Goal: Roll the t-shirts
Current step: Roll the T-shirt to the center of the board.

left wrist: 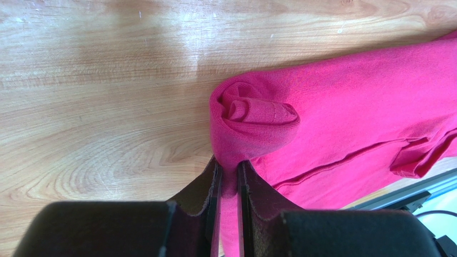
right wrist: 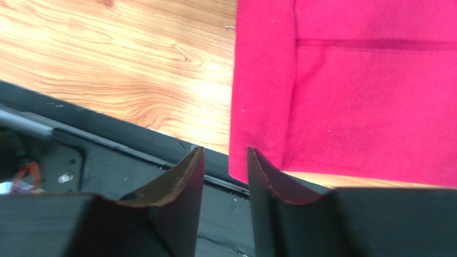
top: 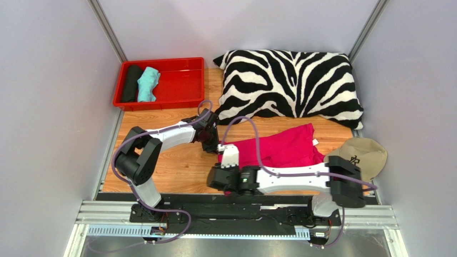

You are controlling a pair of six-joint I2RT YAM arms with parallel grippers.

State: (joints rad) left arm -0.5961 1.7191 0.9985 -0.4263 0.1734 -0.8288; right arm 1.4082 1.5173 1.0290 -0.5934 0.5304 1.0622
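Note:
The magenta t-shirt [top: 279,147] lies spread on the wooden table, with its left edge partly rolled into a small coil [left wrist: 252,115]. My left gripper [left wrist: 229,163] is shut on a fold of pink cloth just below that coil, at the shirt's left end [top: 211,143]. My right gripper [right wrist: 225,152] stands open with nothing between its fingers, at the near-left corner of the t-shirt [right wrist: 365,91], over the table's front edge. In the top view the right gripper [top: 229,155] sits just in front of the left one.
A red tray [top: 188,80] at the back left holds a black roll [top: 130,83] and a teal roll [top: 147,84]. A zebra-striped pillow [top: 289,83] lies behind the shirt. A beige cap [top: 362,155] sits at the right. Black rails run along the near edge.

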